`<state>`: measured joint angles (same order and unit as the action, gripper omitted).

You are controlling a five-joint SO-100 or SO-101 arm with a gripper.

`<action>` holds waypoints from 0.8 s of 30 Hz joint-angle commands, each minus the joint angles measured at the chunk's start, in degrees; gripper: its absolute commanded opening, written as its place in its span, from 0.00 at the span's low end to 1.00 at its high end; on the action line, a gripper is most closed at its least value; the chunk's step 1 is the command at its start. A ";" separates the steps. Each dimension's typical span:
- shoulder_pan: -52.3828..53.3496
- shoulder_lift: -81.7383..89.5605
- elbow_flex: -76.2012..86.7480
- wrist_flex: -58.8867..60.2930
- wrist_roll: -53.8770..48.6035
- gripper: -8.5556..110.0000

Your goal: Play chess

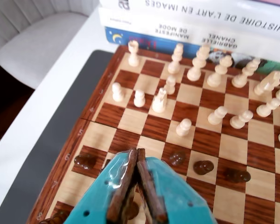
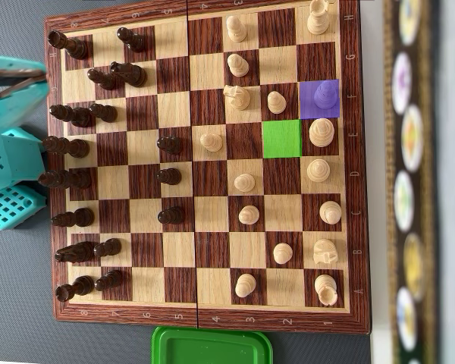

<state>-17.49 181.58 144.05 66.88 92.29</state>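
Note:
The wooden chessboard (image 2: 178,72) fills the overhead view, with dark pieces (image 2: 80,148) along its left side and light pieces (image 2: 318,171) toward the right. One square is tinted green (image 2: 281,139). A purple tint (image 2: 319,99) covers a neighbouring square and the piece on it. My teal gripper (image 2: 44,80) hovers at the board's left edge, over the dark back rows. In the wrist view the gripper (image 1: 135,152) is shut, brown pads (image 1: 147,186) touching at the tips with nothing held. Dark pawns (image 1: 203,167) lie just ahead, light pieces (image 1: 159,100) beyond.
Stacked books (image 1: 196,28) stand past the board's far edge, seen as a strip (image 2: 409,182) on the right from overhead. A green container (image 2: 212,345) sits at the bottom edge. The board rests on a grey mat (image 1: 60,126), with a white chair (image 1: 37,37) beyond.

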 commanded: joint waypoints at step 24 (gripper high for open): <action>0.35 -51.15 -29.79 0.09 3.43 0.15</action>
<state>-17.58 133.51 119.00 66.88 95.54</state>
